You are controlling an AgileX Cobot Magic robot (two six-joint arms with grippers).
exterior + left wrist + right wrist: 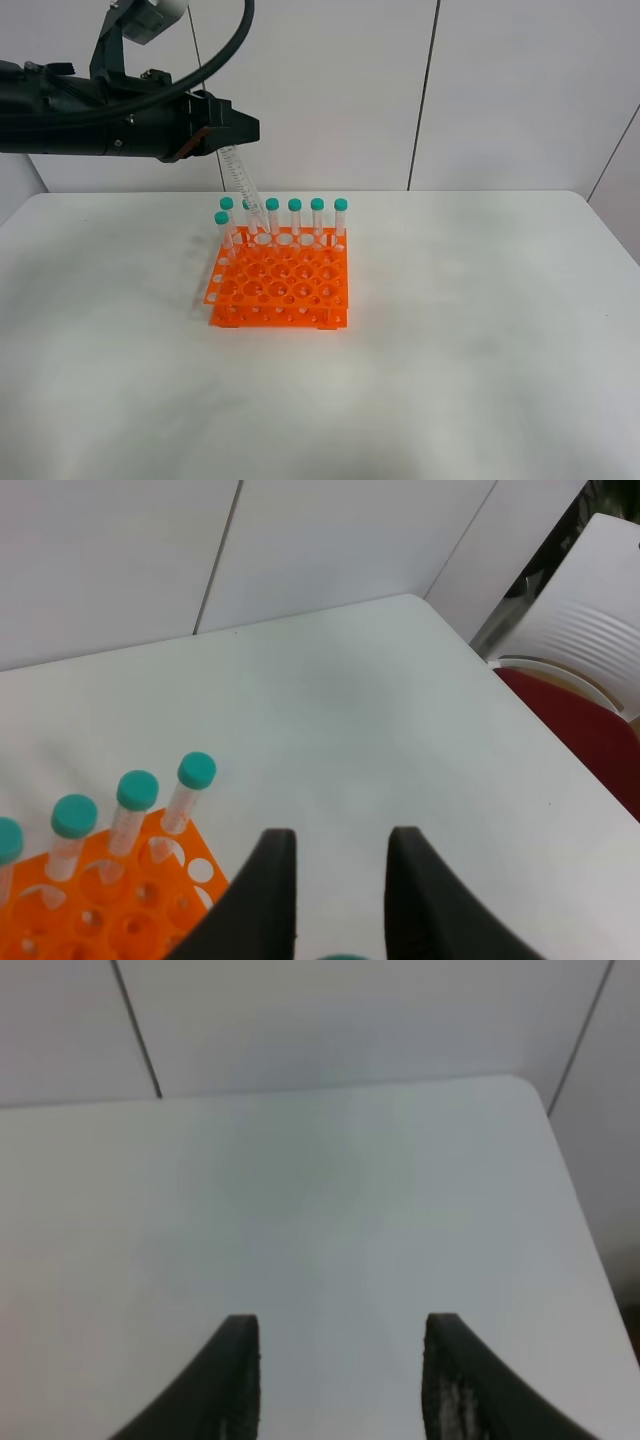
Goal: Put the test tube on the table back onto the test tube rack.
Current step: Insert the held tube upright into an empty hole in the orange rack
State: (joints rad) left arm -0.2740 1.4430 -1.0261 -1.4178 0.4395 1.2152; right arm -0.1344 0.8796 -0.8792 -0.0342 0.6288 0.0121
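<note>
Tube (241, 178) clamped in my left end effector (232, 135), hanging below it, long axis tilted, tip at rack (285, 285) back row, toward desk (480, 330) far edge. Right end effector (340, 1380) wide, empty.

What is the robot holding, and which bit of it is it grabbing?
The left pincer holds the test tube by its capped top end. The right pincer is open and holds nothing.

Capped tubes (317, 218) line rack (285, 292) rear; front free.
</note>
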